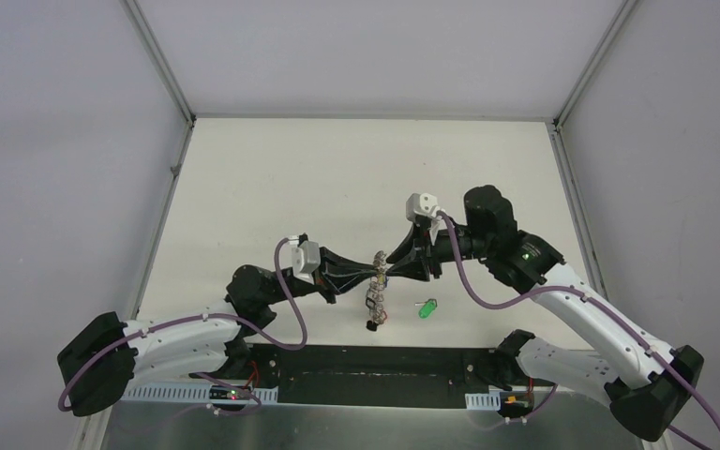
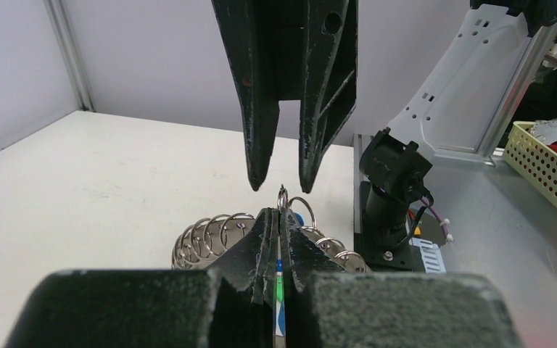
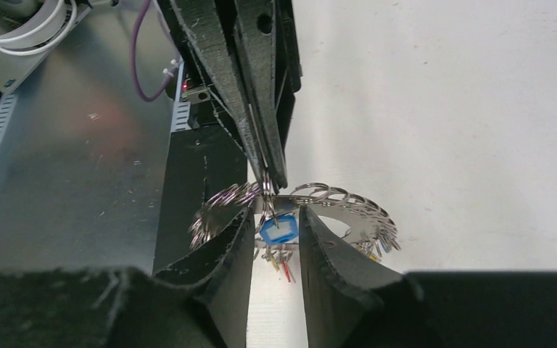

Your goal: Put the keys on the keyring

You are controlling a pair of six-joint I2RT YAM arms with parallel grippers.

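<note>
My left gripper point(image 2: 279, 215) pinches the keyring point(image 2: 210, 239); my right gripper point(image 3: 277, 214) stands narrowly parted, the blue-tagged key point(image 3: 279, 228) between its fingers; the green-tagged key point(image 1: 427, 307) lies on the table point(image 1: 291, 187)

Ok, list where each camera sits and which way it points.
Top external: above and behind the bases, looking down at the table; both arms show, left gripper meeting right gripper.
Left wrist: on the left arm, looking along its own shut fingers towards the right gripper.
Right wrist: on the right arm, looking past its own parted fingers back at the left gripper.
Shared: both wrist views show the keyring, pinched by the left gripper.
</note>
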